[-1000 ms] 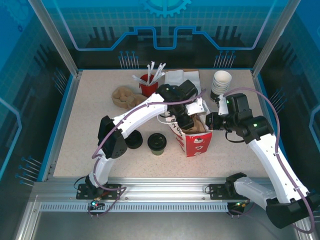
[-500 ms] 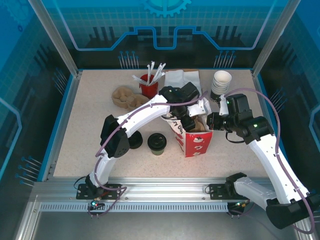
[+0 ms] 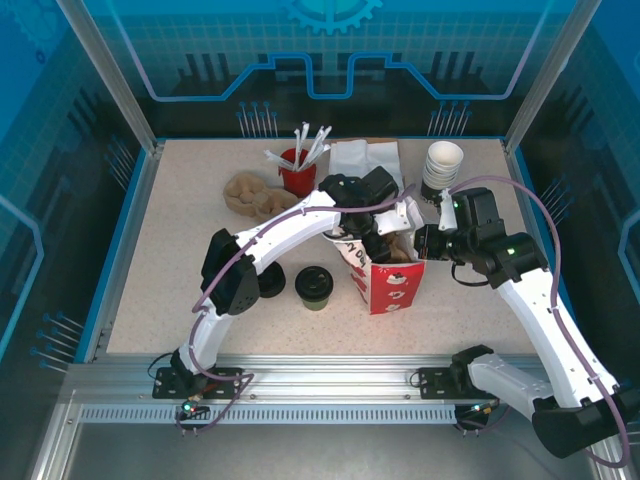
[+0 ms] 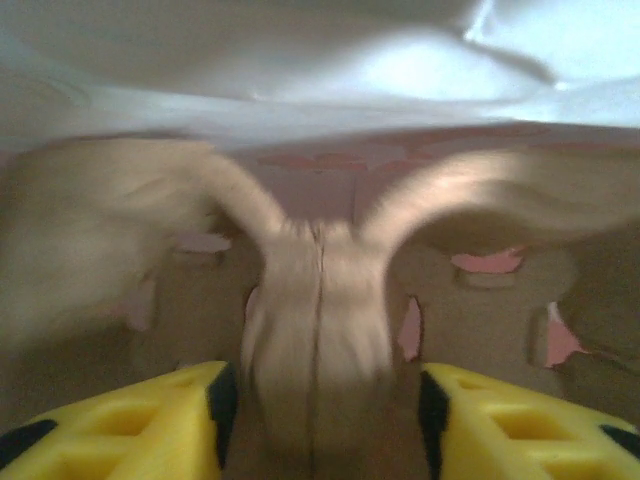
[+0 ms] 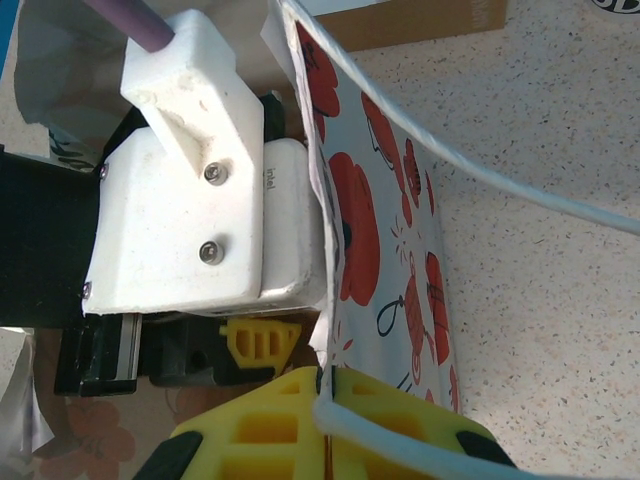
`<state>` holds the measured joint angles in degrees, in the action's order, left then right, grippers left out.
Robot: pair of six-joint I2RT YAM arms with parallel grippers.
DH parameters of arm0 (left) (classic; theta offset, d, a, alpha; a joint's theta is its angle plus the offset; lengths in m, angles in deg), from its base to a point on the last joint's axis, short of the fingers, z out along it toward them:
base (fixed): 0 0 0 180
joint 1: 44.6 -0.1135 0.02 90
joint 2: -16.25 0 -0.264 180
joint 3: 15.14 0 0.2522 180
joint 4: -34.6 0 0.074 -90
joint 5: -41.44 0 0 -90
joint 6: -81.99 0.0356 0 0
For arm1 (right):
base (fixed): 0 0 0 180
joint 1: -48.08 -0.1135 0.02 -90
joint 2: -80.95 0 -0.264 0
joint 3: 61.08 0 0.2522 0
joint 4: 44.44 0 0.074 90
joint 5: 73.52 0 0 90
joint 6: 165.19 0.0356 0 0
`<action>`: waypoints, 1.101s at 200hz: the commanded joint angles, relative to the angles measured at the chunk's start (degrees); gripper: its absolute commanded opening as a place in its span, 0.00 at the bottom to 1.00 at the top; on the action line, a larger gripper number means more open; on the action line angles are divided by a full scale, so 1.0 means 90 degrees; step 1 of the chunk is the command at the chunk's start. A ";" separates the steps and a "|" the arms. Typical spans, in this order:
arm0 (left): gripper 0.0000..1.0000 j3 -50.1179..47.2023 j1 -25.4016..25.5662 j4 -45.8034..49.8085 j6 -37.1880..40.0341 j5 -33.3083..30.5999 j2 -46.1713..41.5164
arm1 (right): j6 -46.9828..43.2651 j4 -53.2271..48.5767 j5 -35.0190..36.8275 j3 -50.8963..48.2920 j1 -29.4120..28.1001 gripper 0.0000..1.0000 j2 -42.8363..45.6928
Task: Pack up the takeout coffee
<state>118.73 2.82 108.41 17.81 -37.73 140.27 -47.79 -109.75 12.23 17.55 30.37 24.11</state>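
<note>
The takeout coffee (image 3: 313, 287), a short dark cup with a black lid, stands on the table left of the red-and-white paper bag (image 3: 392, 280). My left gripper (image 3: 375, 244) reaches down into the bag's mouth. The left wrist view shows the brown bag interior (image 4: 320, 300), where the left gripper (image 4: 320, 400) is open with the middle ridge of a brown cup carrier between its yellow fingers. My right gripper (image 3: 421, 243) is shut on the bag's right rim; in the right wrist view the right gripper (image 5: 325, 385) pinches the printed bag wall (image 5: 385, 230).
A low stack of black lids (image 3: 268, 282) sits partly behind the left arm. At the back stand a red cup of stirrers (image 3: 297, 172), a brown moulded cup carrier, white paper on a box (image 3: 360, 155) and a stack of lidless cups (image 3: 443, 162).
The left arm has shifted slightly right, its gripper sinking a little deeper into the bag. The right gripper and the coffee have not moved.
</note>
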 commanded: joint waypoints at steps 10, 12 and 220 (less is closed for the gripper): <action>0.75 -0.0029 0.0035 0.0012 -0.0145 0.0136 -0.0463 | 0.0121 0.0006 0.0003 0.0059 -0.0121 0.06 0.0123; 0.76 -0.0041 0.0039 -0.0004 -0.0164 0.0135 -0.0500 | 0.0125 0.0005 0.0011 0.0059 -0.0121 0.06 0.0124; 0.87 -0.1210 -0.0140 -0.1376 -0.2594 -0.0375 -0.3960 | 0.0677 -0.1088 0.0554 0.1011 0.0162 0.50 0.0003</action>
<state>112.46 2.42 97.48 -0.35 -38.65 108.58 -38.13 -113.29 15.42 20.17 30.02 24.52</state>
